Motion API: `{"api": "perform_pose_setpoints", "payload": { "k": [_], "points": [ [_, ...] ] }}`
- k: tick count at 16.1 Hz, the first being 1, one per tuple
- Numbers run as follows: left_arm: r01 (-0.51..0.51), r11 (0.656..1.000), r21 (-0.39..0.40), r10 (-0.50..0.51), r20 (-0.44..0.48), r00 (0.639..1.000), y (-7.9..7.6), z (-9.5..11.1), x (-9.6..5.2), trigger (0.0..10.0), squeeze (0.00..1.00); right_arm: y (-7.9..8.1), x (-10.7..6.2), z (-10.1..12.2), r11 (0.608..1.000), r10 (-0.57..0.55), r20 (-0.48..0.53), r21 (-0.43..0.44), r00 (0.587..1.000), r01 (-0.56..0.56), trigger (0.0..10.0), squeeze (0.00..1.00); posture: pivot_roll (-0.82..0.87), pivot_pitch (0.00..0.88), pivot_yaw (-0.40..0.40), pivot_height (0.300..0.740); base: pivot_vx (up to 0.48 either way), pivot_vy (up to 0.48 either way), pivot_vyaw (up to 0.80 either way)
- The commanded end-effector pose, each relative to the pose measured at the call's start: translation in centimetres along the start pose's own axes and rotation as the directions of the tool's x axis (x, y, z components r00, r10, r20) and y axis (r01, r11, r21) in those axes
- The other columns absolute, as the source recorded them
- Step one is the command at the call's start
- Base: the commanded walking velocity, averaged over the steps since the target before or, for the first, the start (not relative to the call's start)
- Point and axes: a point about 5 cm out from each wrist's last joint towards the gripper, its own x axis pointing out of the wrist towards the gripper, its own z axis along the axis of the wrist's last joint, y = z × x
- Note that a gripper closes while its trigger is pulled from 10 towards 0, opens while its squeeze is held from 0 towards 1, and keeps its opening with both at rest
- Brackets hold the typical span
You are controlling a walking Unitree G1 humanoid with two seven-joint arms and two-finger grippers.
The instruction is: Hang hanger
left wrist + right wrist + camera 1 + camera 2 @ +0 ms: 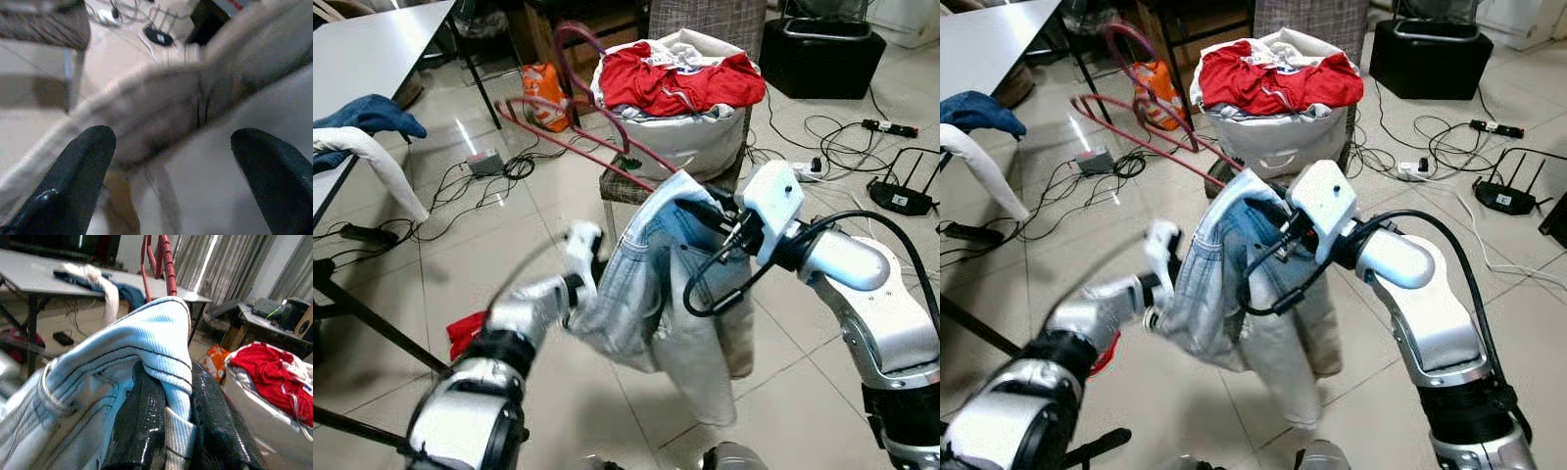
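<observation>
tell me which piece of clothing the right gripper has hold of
The light blue denim garment, pinched at its waistband by the right gripper. The red garment lies on the laundry bag; the dark blue one lies on the table.

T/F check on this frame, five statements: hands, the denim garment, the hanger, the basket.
1. The right hand is shut on the denim garment. True.
2. The left hand is shut. False: its fingers stand apart, open, close to the garment.
3. The red hanger sticks out of the garment's top. True.
4. The laundry basket has a blue shirt on top. False: the clothing on top is red.
5. The garment lies flat on the floor. False: it hangs in the air from the right hand.
</observation>
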Motion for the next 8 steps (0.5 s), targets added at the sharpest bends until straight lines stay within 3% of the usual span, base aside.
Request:
{"api": "perform_pose_setpoints", "payload": {
  "k": [1, 7, 8],
  "points": [
    [0.0, 1.0, 0.026, 0.001, -0.01, 1.0, 0.1, 0.3, -0.2, 10.0, 0.0, -0.7, 0.1, 3.1, 0.998, -0.034, 0.13, -0.043, 0.991, 0.04, 10.0, 0.0, -0.24, 0.0, 0.17, 0.74, 0.0, 0.0, 0.0],
    [0.0, 1.0, 0.028, 0.0, -0.014, 1.0, 0.1, 0.1, -0.4, 10.0, 0.0, -1.7, 0.9, 4.0, 0.992, -0.101, 0.177, -0.06, 0.979, 0.113, 10.0, 0.0, -0.23, 0.0, 0.166, 0.74, 0.0, 0.0, 0.0],
    [0.012, 1.0, -0.009, -0.012, -0.002, 1.0, -0.3, -0.1, -0.2, 10.0, 0.0, -2.0, 1.0, 4.3, 0.989, -0.145, 0.208, 0.007, 0.967, 0.146, 10.0, 0.0, -0.23, 0.0, 0.166, 0.74, 0.0, 0.0, 0.0]
  ]
}}
